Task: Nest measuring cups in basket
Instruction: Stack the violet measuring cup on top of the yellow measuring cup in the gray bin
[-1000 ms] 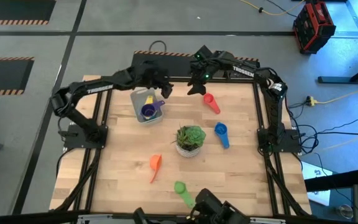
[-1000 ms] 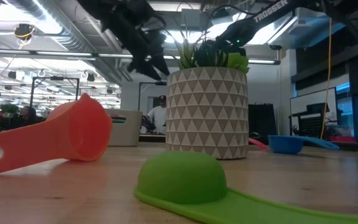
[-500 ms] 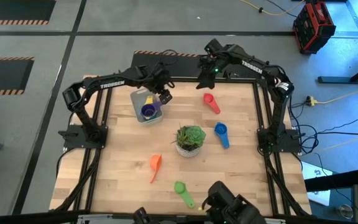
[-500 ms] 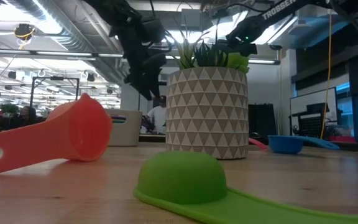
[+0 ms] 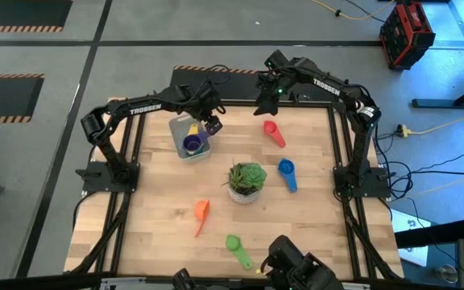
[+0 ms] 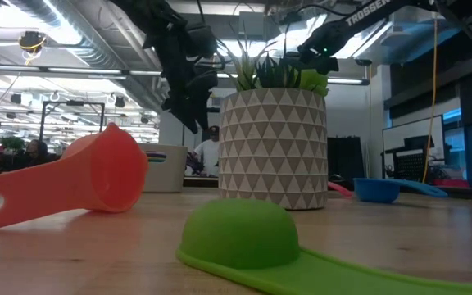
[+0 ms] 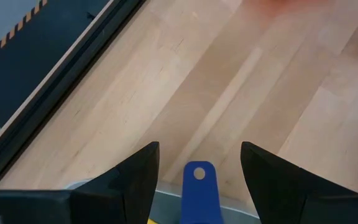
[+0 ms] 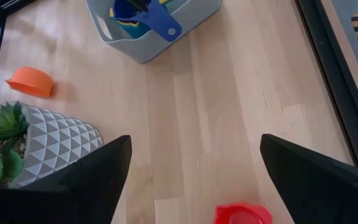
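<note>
Both pincers gape empty: left pincer [image 5: 213,125] just beside the basket [image 5: 180,129], right pincer [image 5: 263,103] above the red cup [image 5: 270,129].

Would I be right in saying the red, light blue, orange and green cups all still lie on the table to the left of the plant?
Not quite: in the high view only the orange cup lies left of the plant; the red cup and light blue cup lie right, the green cup nearer the front.
</note>
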Motion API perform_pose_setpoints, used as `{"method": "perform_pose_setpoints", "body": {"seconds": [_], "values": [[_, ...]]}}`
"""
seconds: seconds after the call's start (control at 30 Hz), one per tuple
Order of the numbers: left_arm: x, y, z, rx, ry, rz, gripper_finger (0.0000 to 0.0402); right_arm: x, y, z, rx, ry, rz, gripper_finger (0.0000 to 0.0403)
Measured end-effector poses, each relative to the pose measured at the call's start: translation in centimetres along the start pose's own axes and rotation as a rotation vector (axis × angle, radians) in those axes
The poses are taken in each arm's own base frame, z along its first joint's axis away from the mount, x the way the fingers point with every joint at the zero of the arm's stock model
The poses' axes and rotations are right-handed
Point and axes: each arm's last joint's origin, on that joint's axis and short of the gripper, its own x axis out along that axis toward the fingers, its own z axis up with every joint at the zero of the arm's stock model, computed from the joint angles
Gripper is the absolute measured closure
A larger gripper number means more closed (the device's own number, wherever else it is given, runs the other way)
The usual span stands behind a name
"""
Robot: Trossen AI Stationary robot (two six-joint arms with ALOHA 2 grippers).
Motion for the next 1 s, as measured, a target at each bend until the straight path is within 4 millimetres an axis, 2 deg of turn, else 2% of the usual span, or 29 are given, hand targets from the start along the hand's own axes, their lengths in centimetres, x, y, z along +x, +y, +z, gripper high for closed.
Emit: {"method": "perform_pose_setpoints", "body": {"seconds": [0.47,0.77,1.0], "values": [[0.2,-0.1,-0.2,0.000,0.027,-0.006,0.0182,0.1,0.1,0.1,-0.004,-0.002,0.000,0.0042],[3.5,-0.6,-0.9,0.009,0.127,-0.003,0.0182,0.1,0.0,0.1,-0.004,-0.002,0.000,0.0042],[4.9,-0.6,-1.3,0.010,0.171,0.007,0.0182,0.1,0.0,0.1,-0.004,-0.002,0.000,0.0042]]}}
